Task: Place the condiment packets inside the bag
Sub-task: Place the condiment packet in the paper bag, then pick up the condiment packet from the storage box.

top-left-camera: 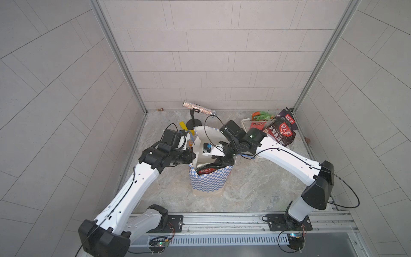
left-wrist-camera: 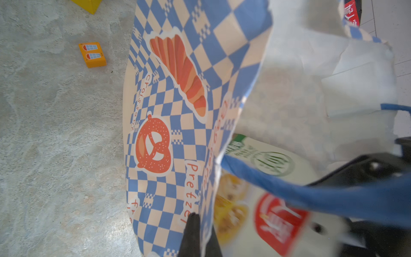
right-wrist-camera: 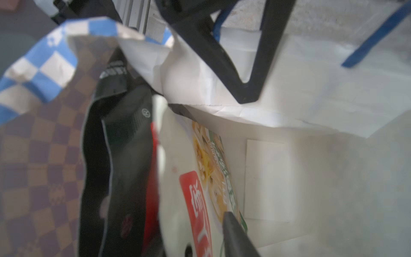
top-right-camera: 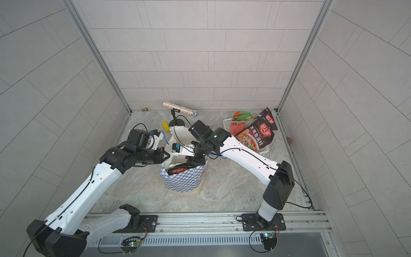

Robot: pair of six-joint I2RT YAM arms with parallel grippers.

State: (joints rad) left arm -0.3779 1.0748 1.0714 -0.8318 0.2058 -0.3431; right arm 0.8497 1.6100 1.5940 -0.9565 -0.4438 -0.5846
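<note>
The checkered bag (top-left-camera: pixel 209 184) (top-right-camera: pixel 182 182) stands upright mid-table. My left gripper (top-left-camera: pixel 193 154) (left-wrist-camera: pixel 201 231) is shut on the bag's (left-wrist-camera: pixel 169 89) left rim, paper pinched between its black fingers. My right gripper (top-left-camera: pixel 223 160) (right-wrist-camera: pixel 204 222) reaches into the mouth. Its two fingers stand on either side of a white condiment packet (right-wrist-camera: pixel 178 178) (left-wrist-camera: pixel 255 200) with a red logo, jaws open. A dark packet (right-wrist-camera: pixel 124 133) (top-left-camera: pixel 205 170) stands beside it in the bag. More packets, maroon (top-left-camera: pixel 281 133), green (top-left-camera: pixel 262 115) and red (top-left-camera: pixel 256 124), sit at the back right.
The back-right packets rest in a white basket (top-left-camera: pixel 244 122). A glittery silver tube (top-left-camera: pixel 198 108) on a black stand rises behind the bag. A yellow block (top-left-camera: pixel 183 125) and an orange block (left-wrist-camera: pixel 92 54) lie left of the bag. Walls close three sides.
</note>
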